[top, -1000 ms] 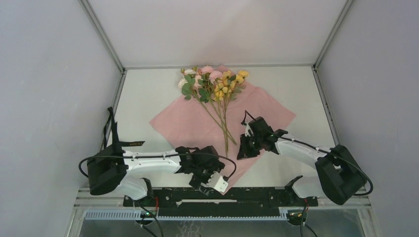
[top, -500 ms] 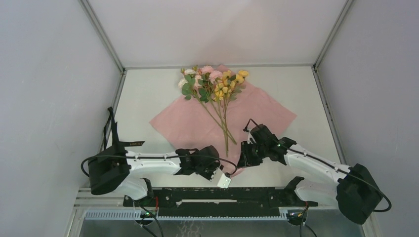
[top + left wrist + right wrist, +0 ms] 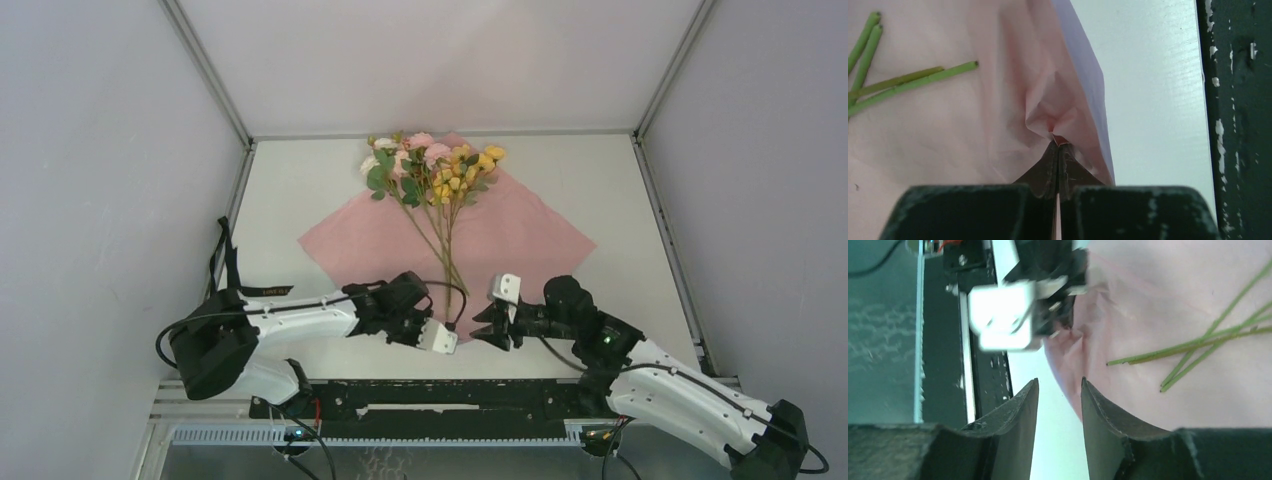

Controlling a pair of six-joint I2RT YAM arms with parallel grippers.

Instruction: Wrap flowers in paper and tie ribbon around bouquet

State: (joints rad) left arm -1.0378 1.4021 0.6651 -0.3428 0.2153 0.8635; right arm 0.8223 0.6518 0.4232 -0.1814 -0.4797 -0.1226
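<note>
The paper (image 3: 520, 235) lies pink side up as a diamond on the table, its lilac underside (image 3: 1088, 75) showing where the near corner is curled up. The flowers (image 3: 430, 165) lie on it, blooms at the far end, green stalks (image 3: 908, 82) pointing toward me. My left gripper (image 3: 1058, 145) is shut on a puckered fold of the paper at that near corner (image 3: 430, 320). My right gripper (image 3: 1060, 382) stands open just right of it (image 3: 480, 330), nothing between its fingers, one tip over the paper's edge. The ribbon (image 3: 262, 291) lies as a dark strip by the left arm.
The black base rail (image 3: 450, 395) runs along the near table edge right behind both grippers. Grey walls close the table left and right. The right wrist view shows the left gripper's white camera block (image 3: 1008, 315) close ahead.
My left gripper has closed on the paper's near corner and drawn it away from the rail. The right arm has raised its gripper, its jaws spreading wider.
</note>
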